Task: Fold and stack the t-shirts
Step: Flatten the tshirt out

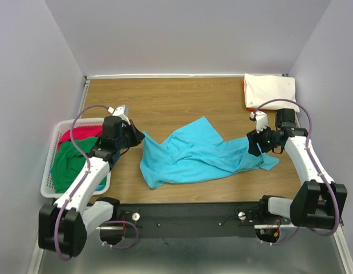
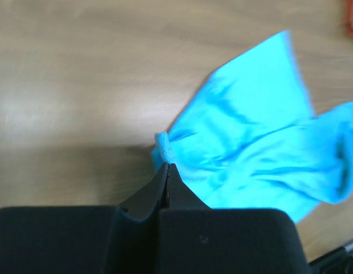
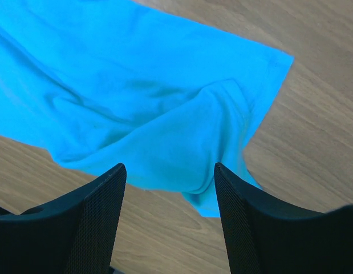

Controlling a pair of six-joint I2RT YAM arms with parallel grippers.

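Turquoise t-shirt (image 1: 193, 154) lies crumpled on the desk (image 1: 176, 97). Left gripper (image 2: 166, 166) is clamped tight on its left edge. Right gripper (image 3: 169, 166) has jaws wide apart over the right end, holding nothing.

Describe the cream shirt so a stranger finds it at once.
On the table, go to the far right corner. The cream shirt there lies folded, orange edge beneath; the turquoise shirt sprawls mid-table, red shirt and green shirt sit in the basket.
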